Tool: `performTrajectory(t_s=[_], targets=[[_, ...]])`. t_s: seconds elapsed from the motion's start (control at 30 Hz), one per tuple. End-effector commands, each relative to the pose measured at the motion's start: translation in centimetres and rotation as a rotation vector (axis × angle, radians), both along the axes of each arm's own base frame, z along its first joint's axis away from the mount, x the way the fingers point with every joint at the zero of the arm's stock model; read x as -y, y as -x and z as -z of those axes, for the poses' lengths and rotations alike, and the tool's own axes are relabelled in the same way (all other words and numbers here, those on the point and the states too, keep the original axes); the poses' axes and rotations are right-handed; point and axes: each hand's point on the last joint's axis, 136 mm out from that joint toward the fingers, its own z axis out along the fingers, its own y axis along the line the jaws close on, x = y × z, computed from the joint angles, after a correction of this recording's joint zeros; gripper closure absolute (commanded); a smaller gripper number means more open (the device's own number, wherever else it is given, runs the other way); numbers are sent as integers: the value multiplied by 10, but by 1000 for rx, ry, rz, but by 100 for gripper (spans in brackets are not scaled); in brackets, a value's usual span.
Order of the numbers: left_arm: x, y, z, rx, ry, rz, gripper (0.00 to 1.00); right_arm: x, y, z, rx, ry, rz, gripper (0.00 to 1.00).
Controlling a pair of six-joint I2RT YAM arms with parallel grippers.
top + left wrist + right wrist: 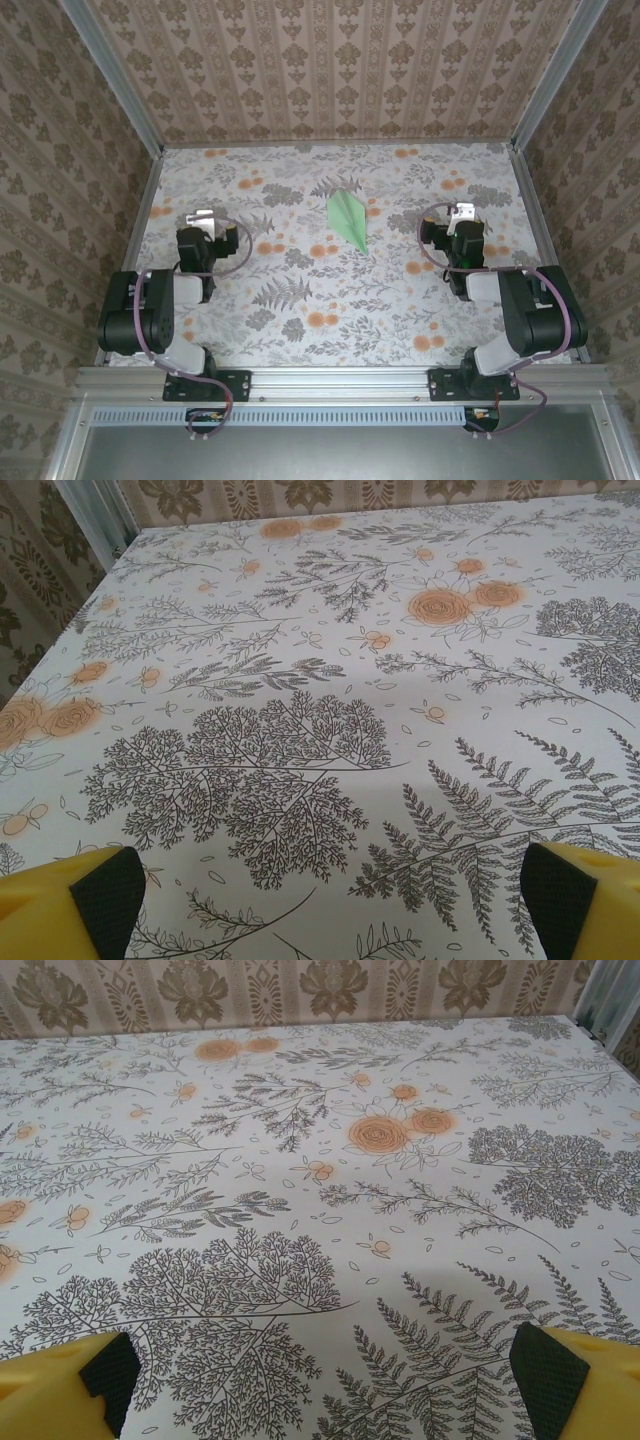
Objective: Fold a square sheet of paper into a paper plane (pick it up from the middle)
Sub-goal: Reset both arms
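Observation:
The paper plane (349, 220), a slim pale green dart with creased wings, lies flat on the floral tabletop (330, 290) near the middle, its sharp tip toward the near right. My left gripper (203, 219) rests well to its left, open and holding nothing. My right gripper (462, 214) sits well to the plane's right, also open and empty. In the left wrist view the yellow fingers (70, 895) stand far apart over bare patterned cloth, and my left gripper (335, 900) has nothing between them. The right wrist view shows my right gripper (330, 1370) the same way.
Wallpapered walls (330, 60) and aluminium posts (120, 80) enclose the table on three sides. Both arm bases (205, 385) are bolted to the near rail. Open tabletop lies between the arms and around the plane.

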Motion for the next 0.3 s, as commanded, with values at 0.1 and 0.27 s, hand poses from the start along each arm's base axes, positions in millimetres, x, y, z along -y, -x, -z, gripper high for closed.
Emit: performTrajectory(t_s=[0.1, 0.27], targets=[[2, -8, -8, 17, -17, 24, 0, -3, -3, -3, 20, 2, -19, 0], [2, -8, -8, 18, -17, 25, 0, -2, -3, -4, 25, 2, -18, 0]])
